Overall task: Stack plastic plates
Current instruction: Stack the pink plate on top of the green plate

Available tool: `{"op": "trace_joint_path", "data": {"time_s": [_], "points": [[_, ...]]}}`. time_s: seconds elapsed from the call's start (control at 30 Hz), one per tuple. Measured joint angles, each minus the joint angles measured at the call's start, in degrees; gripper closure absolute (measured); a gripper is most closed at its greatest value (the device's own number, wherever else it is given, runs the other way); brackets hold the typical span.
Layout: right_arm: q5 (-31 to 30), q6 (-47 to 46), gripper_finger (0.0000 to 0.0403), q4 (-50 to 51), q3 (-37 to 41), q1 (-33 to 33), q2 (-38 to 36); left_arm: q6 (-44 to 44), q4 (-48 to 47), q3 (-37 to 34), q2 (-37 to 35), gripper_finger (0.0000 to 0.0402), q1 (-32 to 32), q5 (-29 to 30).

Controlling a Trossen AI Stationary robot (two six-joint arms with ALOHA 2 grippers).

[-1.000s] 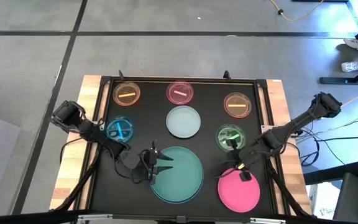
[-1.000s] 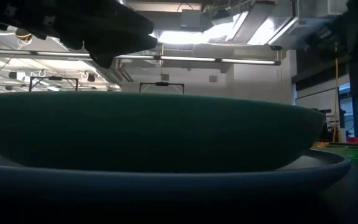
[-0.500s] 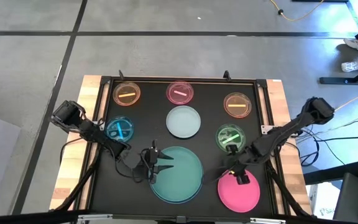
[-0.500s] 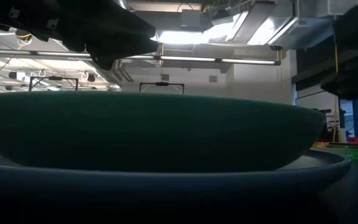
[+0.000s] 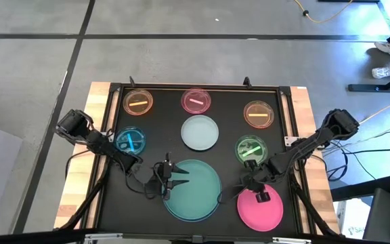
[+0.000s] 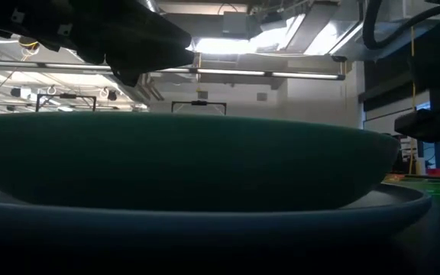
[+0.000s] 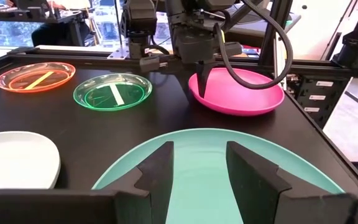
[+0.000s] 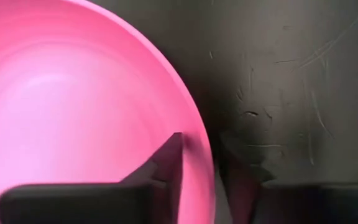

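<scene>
A large teal plate (image 5: 193,190) rests inside a wider bluish plate (image 6: 205,225) at the table's near middle. A large pink plate (image 5: 261,210) lies on the mat to its right. My left gripper (image 5: 176,179) is open and hovers over the teal plate's left part (image 7: 201,180), clear of it. My right gripper (image 5: 251,184) is open and points down at the pink plate's far-left rim (image 8: 199,134). One of its fingers (image 8: 166,163) stands inside the rim and the other outside, over the mat. My right gripper straddles the pink plate's far-left rim (image 7: 199,87) from above, one finger inside and one outside. I cannot tell whether either finger touches the plate. The plate lies flat on the mat.
A medium pale plate (image 5: 200,132) lies behind the teal one. Small translucent plates lie around it: orange (image 5: 138,103), pink (image 5: 196,101), amber (image 5: 258,114), green (image 5: 250,149) and blue (image 5: 131,141). The black mat's raised frame (image 5: 286,122) borders the work area.
My right gripper has gone down and toward the table's left edge, to the pink plate's far-left rim. The plates have stayed where they were.
</scene>
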State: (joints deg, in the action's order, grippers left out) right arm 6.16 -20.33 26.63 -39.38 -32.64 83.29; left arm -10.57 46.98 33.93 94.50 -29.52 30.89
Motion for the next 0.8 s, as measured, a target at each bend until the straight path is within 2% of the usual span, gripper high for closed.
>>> {"op": "trace_joint_path", "data": {"time_s": [0.13, 0.2, 0.37, 0.47, 0.8], "points": [[0.7, 0.05, 0.0376, -0.02, 0.0, 0.07, -0.03, 0.0, 0.0, 0.0, 0.0, 0.026, -0.02, 0.0], [1.26, 0.01, 0.0394, -0.13, 0.0, 0.07, -0.2, 0.0, 0.0, 0.0, 0.0, 0.026, 0.0, 0.0], [2.95, -1.93, 0.0384, -0.01, 0.0, 0.07, -0.24, 0.02, 0.0, 0.0, 0.0, 0.026, -0.02, 0.88], [3.08, -1.97, 0.0394, 0.07, 0.0, 0.07, -0.75, 0.07, 0.0, 0.0, 0.0, 0.026, 0.0, 2.74], [3.91, -1.48, 0.0401, 0.83, -2.57, 4.79, -7.3, 0.15, 0.04, 0.0, 0.0, 0.026, -0.04, 3.68]]}}
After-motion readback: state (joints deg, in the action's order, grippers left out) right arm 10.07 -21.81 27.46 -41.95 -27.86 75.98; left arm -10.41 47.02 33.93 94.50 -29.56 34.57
